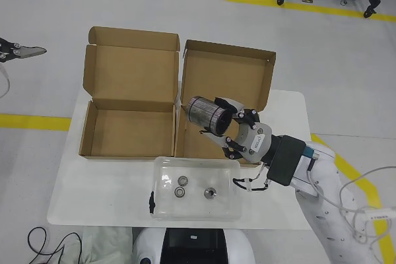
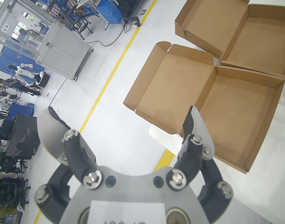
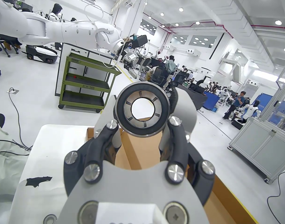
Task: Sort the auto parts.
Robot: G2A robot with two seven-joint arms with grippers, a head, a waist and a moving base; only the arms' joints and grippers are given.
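My right gripper [image 1: 214,122] is shut on a large ribbed metal cylinder [image 1: 202,113] and holds it above the right cardboard box [image 1: 251,79]. In the right wrist view the cylinder [image 3: 142,127] shows its black-rimmed hollow end between the fingers [image 3: 179,108]. A clear plastic tray [image 1: 228,210] at the table's front holds two small bearings [image 1: 183,179] and a small metal part [image 1: 210,193]. My left gripper [image 1: 16,50] hangs open over the floor, off the table's far left corner; its fingers [image 2: 193,120] are spread wide with nothing between them. The left box [image 2: 226,117] looks empty.
Both boxes stand side by side at the back of the white table [image 1: 72,191], lids [image 1: 131,72] open and folded back flat. A yellow floor line [image 1: 26,121] runs left of the table. A strip of black tape [image 3: 37,181] lies on the tabletop.
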